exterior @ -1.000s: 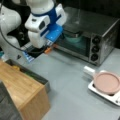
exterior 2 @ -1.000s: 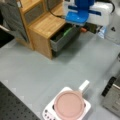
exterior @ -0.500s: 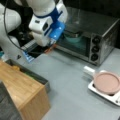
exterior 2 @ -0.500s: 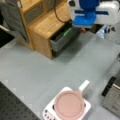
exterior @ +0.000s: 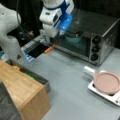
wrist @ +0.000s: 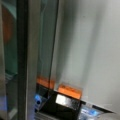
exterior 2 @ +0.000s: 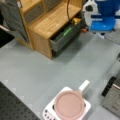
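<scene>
Gripper sits at the toaster oven door's free edge, orange-tipped fingers against the dropped-open glass panel; whether they are clamped on it I cannot tell. Door judged rigid, hinged, moderately heavy, glass slick: best taken at the metal edge or handle. Teal bowl inside. Beyond, pink pan on white base, wooden drawer unit.

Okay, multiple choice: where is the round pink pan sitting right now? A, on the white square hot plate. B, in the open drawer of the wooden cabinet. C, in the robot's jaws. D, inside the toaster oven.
A: in both front views the round pink pan rests on top of the white square hot plate, out on the grey table, apart from the silver toaster oven and the wooden cabinet.
</scene>
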